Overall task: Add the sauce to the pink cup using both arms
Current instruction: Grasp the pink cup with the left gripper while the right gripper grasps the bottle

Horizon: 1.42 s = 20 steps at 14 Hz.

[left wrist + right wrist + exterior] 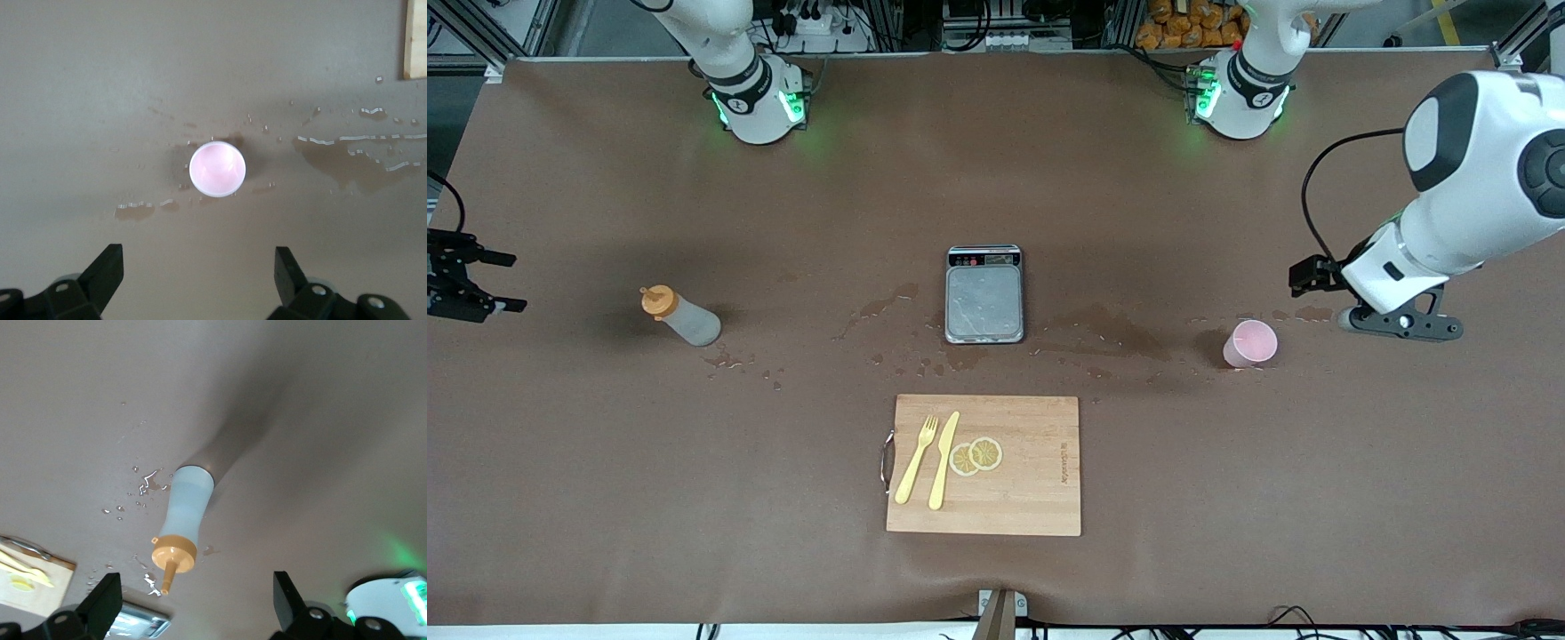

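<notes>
Both hands are spread and empty: the left hand [199,280] hangs by the cup [1250,343], the right hand [197,607] near the upright sauce [680,316]. Judged the approach step; next, each must descend and grip. Only the wrist views show the fingers framing each target

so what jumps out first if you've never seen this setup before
Probably the wet, splashed patches around the scale at mid-table, with a cutting board nearer the front camera carrying a fork, a knife and lemon slices. At either end a task item stands alone: the sauce by the open right gripper, the pink cup by the open left gripper.
</notes>
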Motion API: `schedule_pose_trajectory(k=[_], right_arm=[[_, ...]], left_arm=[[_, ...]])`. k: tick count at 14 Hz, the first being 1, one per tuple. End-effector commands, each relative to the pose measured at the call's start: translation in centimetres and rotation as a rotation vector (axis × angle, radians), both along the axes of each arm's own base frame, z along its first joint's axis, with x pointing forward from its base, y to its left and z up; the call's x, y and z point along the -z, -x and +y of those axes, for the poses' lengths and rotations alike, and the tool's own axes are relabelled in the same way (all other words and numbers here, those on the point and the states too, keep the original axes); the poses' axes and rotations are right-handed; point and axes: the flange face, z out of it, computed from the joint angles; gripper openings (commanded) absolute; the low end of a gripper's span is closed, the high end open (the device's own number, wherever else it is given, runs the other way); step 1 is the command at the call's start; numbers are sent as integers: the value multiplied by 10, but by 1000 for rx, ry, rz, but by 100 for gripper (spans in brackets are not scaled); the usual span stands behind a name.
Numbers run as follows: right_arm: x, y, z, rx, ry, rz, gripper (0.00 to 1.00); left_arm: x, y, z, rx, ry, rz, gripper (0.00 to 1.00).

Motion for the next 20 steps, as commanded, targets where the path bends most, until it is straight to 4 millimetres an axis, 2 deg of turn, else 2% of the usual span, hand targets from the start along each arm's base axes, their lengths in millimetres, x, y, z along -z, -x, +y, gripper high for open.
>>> schedule_pose_trajectory(k=[1, 2, 5, 6, 9, 11, 12, 13, 14, 16, 20], right_arm=[[42, 4, -22, 89, -95, 49, 100], [56, 9, -31, 125, -138, 53, 100], [126, 26, -49, 240, -345, 115, 100], [139, 30, -51, 263, -385, 131, 100], [155, 31, -50, 343, -415, 201, 100], [169, 31, -49, 359, -438, 212, 100], [173, 29, -47, 369, -457, 210, 100], [184, 28, -43, 379, -483, 218, 100], [199, 31, -43, 407, -524, 227, 100], [215, 33, -42, 429, -564, 236, 100], [238, 35, -33, 436, -597, 263, 100]], left_arm=[[18, -5, 1, 31, -10, -49, 100], [25, -8, 0, 33, -10, -52, 100], [45, -6, 0, 38, -12, -76, 100], [51, -4, 0, 38, -11, -83, 100], [63, -4, 2, 24, -5, -118, 100], [50, -11, 29, -26, -7, -146, 100], [52, -12, 38, -42, -6, -150, 100], [61, -16, 37, -39, -2, -164, 100], [84, -24, 32, -38, 5, -172, 100], [117, -33, 24, -65, 17, -187, 100], [142, -32, 25, -79, 17, -150, 100]])
